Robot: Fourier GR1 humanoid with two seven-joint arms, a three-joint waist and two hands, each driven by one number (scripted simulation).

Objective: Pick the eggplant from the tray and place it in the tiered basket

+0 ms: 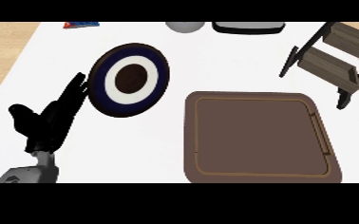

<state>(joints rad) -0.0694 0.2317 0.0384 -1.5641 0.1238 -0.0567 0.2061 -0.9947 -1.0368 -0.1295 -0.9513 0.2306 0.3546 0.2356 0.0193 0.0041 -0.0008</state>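
Observation:
The brown tray [259,137] lies at the lower right of the counter, and no eggplant shows on it or anywhere in view. The tiered basket [329,59], a dark wooden stepped rack, stands at the right edge. My left hand [49,118] rests open at the lower left, fingers straight and pointing up toward the plate. My right hand does not show.
A round plate [129,79] with a navy rim, white ring and dark centre lies left of the tray. Along the far edge sit a grey rounded object [185,26], a black and white appliance [249,27] and a small red and blue item [80,24].

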